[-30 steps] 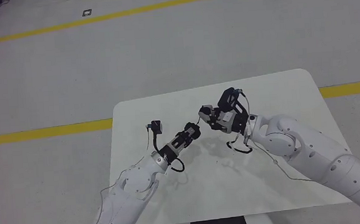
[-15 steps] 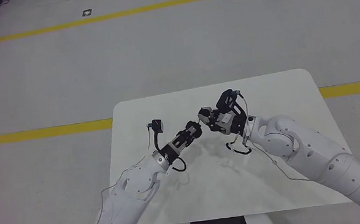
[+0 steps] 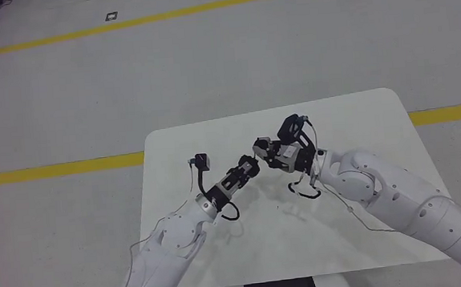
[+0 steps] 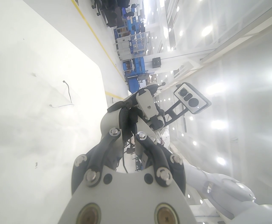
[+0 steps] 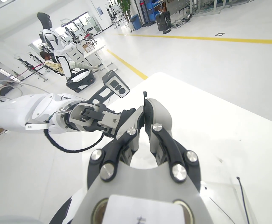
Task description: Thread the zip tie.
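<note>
Your right gripper (image 5: 145,115): pads pressed together, pinching black zip tie (image 5: 145,96). Tie runs along seam between pads, one end poking just past fingertips. In top view you find this gripper near frame centre, above white table (image 3: 358,126). Left gripper (image 3: 249,167) sits just beside it, toward lower left; whether it grips anything, you cannot tell. Spare tie (image 5: 241,191) rests on table with one end sticking up, well apart from both grippers.
</note>
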{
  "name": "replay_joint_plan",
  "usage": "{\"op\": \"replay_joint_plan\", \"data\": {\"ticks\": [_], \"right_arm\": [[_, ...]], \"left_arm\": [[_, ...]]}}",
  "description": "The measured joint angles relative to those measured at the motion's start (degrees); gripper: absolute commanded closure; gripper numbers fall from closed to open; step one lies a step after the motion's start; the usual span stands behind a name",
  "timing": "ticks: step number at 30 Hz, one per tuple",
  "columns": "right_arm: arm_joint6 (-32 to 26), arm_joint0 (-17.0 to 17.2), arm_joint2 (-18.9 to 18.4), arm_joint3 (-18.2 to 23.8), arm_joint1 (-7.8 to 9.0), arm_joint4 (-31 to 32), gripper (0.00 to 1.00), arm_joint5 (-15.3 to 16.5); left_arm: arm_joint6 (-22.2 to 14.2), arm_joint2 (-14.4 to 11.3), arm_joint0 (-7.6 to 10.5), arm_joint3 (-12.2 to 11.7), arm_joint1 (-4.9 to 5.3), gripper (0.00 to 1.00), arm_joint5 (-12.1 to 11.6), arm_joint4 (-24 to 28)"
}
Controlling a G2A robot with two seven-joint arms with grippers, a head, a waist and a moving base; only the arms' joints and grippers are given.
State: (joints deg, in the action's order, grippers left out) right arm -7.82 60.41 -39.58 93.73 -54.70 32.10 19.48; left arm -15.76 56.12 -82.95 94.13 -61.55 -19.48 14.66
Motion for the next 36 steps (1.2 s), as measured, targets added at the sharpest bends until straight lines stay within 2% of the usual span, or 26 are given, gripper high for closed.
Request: {"op": "replay_joint_plan", "data": {"ticks": [15,16,17,24,29,33,36], "right_arm": [[0.4,-0.8,0.9,-0.6,0.25,-0.4,1.0,0.0],[0.5,-0.8,0.9,-0.6,0.28,-0.4,0.76,0.0],[0.6,-0.8,0.8,-0.6,0.3,-0.4,0.02,0.0],[1.5,-0.5,-0.2,-0.7,0.57,-0.4,0.0,0.0],[2.7,0.6,-2.5,-0.5,1.25,1.2,0.0,0.0],[4.8,2.3,-5.5,-0.2,1.98,4.7,0.0,-0.2],[7.5,4.2,-7.5,0.2,2.37,10.3,0.0,-3.1]], "left_arm": [[0.7,0.8,-0.35,0.3,-0.41,1.0,0.0,-0.1],[0.7,0.8,-0.41,0.3,-0.43,1.0,0.0,-0.2],[0.7,0.9,-0.45,0.3,-0.45,1.0,0.0,-0.2],[0.5,1.2,-0.62,0.3,-0.62,1.0,0.0,-0.2],[0.1,1.4,-0.45,0.6,-0.8,1.0,0.0,1.0],[-1.2,1.5,-0.36,1.2,-1.13,1.0,0.0,4.7],[-3.5,1.7,-0.15,1.6,-1.4,1.0,0.0,8.8]]}}
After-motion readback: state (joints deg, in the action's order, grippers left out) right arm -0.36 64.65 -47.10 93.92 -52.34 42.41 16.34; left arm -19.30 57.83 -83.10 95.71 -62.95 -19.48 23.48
